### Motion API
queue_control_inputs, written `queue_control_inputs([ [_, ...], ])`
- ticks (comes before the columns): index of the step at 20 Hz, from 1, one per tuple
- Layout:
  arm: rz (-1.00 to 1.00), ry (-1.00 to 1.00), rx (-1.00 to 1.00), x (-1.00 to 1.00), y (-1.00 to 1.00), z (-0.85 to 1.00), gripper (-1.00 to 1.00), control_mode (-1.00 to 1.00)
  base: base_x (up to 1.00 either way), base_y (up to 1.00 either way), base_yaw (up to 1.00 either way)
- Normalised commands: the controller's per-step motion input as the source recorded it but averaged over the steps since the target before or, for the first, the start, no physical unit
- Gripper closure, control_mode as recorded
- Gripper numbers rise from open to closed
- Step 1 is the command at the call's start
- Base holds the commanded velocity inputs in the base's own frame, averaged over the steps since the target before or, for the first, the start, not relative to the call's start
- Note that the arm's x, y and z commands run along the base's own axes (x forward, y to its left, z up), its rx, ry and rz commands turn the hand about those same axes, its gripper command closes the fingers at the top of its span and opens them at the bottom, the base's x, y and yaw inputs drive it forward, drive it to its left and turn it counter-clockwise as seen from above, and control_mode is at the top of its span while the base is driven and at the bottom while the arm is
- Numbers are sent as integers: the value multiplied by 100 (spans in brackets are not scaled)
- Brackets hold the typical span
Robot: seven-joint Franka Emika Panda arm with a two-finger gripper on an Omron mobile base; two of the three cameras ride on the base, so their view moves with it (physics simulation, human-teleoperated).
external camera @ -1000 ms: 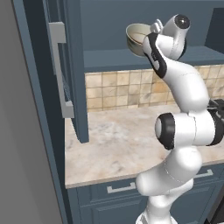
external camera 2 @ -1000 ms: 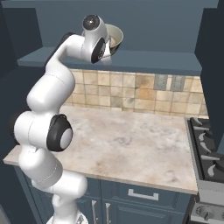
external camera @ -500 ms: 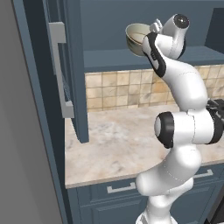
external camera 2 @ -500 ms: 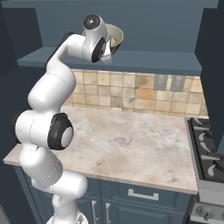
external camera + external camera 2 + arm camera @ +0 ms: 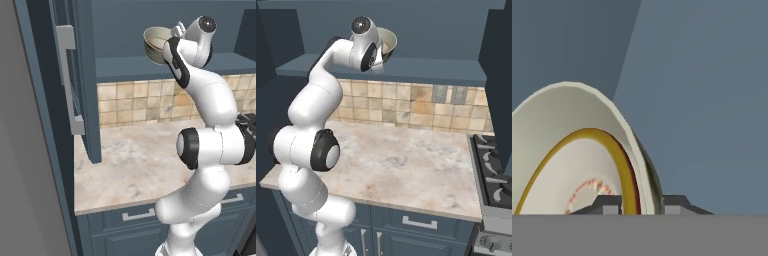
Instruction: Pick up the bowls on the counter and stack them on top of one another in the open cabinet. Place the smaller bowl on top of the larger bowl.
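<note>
A cream-lined bowl (image 5: 155,41) with a grey-olive outside is held tilted, just above the front edge of the open cabinet's shelf (image 5: 125,67). My gripper (image 5: 643,206) is shut on the bowl's wall (image 5: 572,150), one fingertip inside it and one outside. From the right, the bowl (image 5: 388,41) shows behind the hand, over the shelf (image 5: 431,67). A smaller bowl with a yellow-tan rim sits inside the held bowl. Below lies the marbled counter (image 5: 130,160), with no bowl in sight on it.
The cabinet door (image 5: 82,75) stands open at the left, its grey bar handle (image 5: 67,80) facing me. A tiled backsplash (image 5: 406,105) runs behind the counter (image 5: 406,165). A stove (image 5: 496,165) borders the counter on the right. Blue drawers (image 5: 135,220) sit below.
</note>
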Motion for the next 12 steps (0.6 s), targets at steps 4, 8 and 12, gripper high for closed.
queue_control_inputs([
  [4, 0, 0, 0, 0, 0, 0, -100, -100, 0, 0, 0],
  [8, 0, 0, 0, 2, 0, 1, -100, -100, 0, 0, 0],
  [12, 0, 0, 0, 8, 0, 10, -100, -100, 0, 0, 0],
])
